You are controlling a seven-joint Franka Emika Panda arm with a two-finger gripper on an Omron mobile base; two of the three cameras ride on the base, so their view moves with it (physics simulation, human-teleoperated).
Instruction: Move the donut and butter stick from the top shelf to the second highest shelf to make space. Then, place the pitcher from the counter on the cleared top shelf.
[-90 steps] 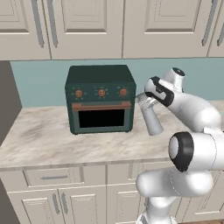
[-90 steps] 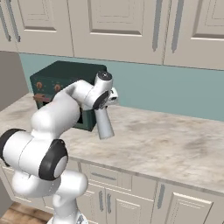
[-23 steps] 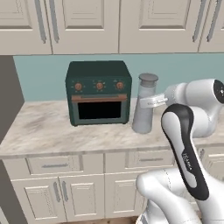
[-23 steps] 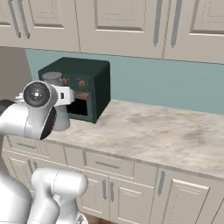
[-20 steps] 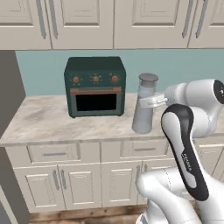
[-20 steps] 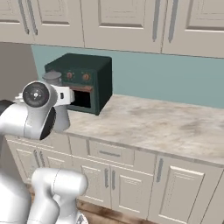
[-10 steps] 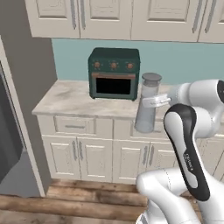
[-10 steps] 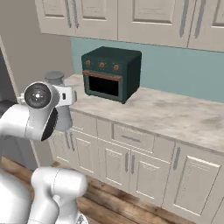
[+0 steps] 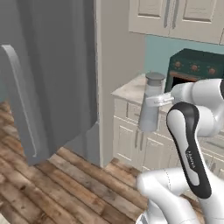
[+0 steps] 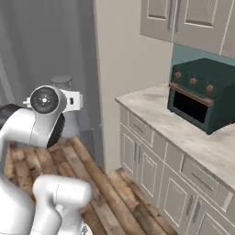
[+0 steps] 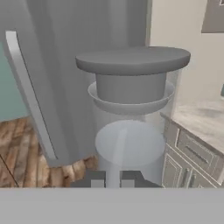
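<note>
Pitcher: the tall clear glass-like cylindrical pitcher with a grey lid (image 9: pixel 150 105) hangs upright straight ahead of the pincer (image 11: pixel 113 180), off the floor and clear of the bench; in the right base view it (image 10: pixel 64 110) sits partly behind the white arm.
Pincer state: its two dark tips rise right at the foot of the pitcher's wall with only a narrow gap between them, and the jug stays aloft with the hand, so I judge it clamped on the thin handle; the contact itself is hidden.
Change: a moment back both base views looked square at the dark green toaster oven (image 9: pixel 197 72) and the pale cabinets; now the whole scene has swung round, which is the base driving and turning, not the things moving. The pitcher kept its place in front of the pincer throughout.
Bench: the light beige marbled stone bench (image 10: pixel 183 133) now lies off to the pincer's right and behind the jug.
Fridge: the tall grey fridge door with a long pale handle (image 9: pixel 26 100) stands ahead and to the pincer's left, its broad front face in view; its inside and shelves are hidden from here.
Meaning for the task: the carry leg is under way. Whether the donut and butter stick have been shifted down cannot be told. Next comes squaring up to the fridge opening and lifting the jug to the top shelf.
Risk: a tall jug held by a thin loop may swing or tip as the base turns.
</note>
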